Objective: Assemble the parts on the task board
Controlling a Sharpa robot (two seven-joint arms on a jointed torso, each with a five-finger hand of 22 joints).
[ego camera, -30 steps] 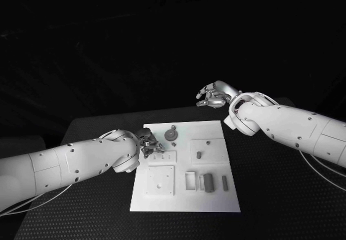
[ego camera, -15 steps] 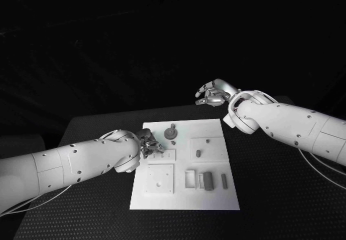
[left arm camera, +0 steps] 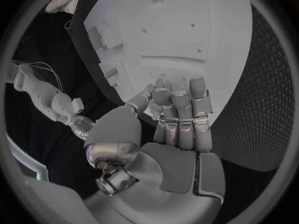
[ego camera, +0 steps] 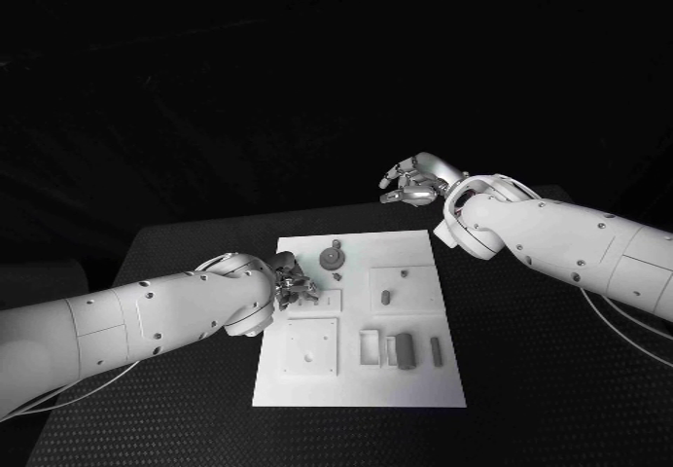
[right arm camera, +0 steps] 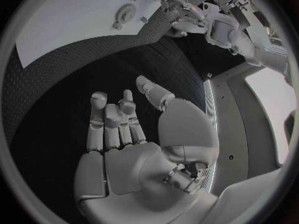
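The white task board [ego camera: 421, 248] lies mid-table. On it are a grey round part [ego camera: 331, 259] near the far edge, a small grey peg [ego camera: 386, 298] on a square plate, and a grey block [ego camera: 404, 352] with a slim bar [ego camera: 437, 352] beside it. My left hand [ego camera: 291, 283] sits low at the board's left edge, close to the slotted plate [ego camera: 317, 305]. In the left wrist view its fingers [left arm camera: 179, 109] are curled and hold nothing above the board [left arm camera: 187, 30]. My right hand [ego camera: 409, 183] hangs raised beyond the table's far edge, its fingers [right arm camera: 115, 119] spread and empty.
A square plate with a hole [ego camera: 308, 350] and a small open frame [ego camera: 371, 347] sit on the board's near half. Black textured table [ego camera: 547, 370] surrounds the board, with wide room right of it. In the right wrist view the board [right arm camera: 69, 30] and my left hand [right arm camera: 182, 14] lie far off.
My right hand has stayed beyond the far edge. The left hand stays at the board's left edge, and the parts have not moved.
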